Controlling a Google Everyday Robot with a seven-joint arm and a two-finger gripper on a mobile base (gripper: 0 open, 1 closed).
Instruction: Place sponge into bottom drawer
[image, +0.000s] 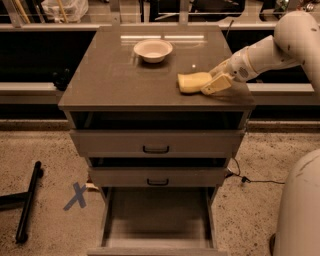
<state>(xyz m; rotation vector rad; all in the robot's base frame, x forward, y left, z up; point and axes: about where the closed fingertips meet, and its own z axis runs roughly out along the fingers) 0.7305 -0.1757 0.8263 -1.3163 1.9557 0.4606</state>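
The pale yellow sponge (191, 82) lies on the grey cabinet top (115, 75), near its right front edge. My gripper (215, 84) reaches in from the right on a white arm and is at the sponge's right end, touching or overlapping it. The bottom drawer (157, 217) is pulled out towards me at the foot of the cabinet, and its flat grey floor is bare. The two drawers above it, each with a dark loop handle, are pushed in or nearly so.
A round white bowl (153, 50) stands at the back middle of the cabinet top. On the floor are a black stand leg (27, 200) at the left, a blue X of tape (77, 196) and a cable (240, 177) at the right. My white base (300, 210) fills the lower right corner.
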